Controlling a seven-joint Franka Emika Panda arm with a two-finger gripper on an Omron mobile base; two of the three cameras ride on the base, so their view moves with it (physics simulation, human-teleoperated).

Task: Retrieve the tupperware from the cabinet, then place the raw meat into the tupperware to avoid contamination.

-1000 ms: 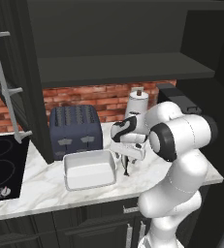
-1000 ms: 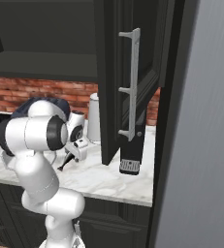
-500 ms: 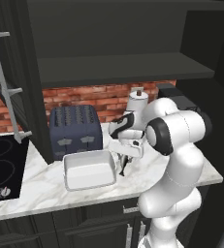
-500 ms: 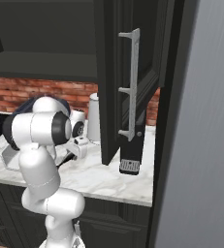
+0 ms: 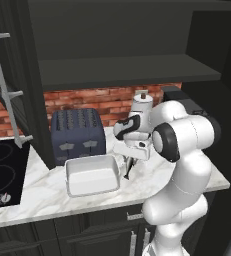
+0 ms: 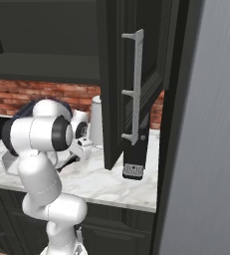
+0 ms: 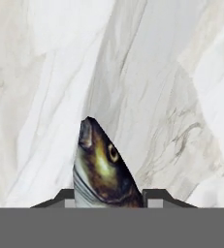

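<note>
A white robot arm reaches down over a marble counter [image 5: 42, 200], its gripper [image 5: 129, 167] just right of a shallow white tupperware [image 5: 93, 175] that sits in front of a dark toaster [image 5: 77, 134]. The 2 jaws stand narrow on either side of a small dark fish [image 7: 104, 169], the raw meat, and seem to be clamped on it. The fish hangs nose-down over the marble, probably so it can be swung over the container. Above, the dark cabinet [image 5: 127, 70] stands open.

Fingers [image 5: 129, 161] pinch the fish [image 5: 128, 170] upright, just beside the tupperware [image 5: 92, 174]
</note>
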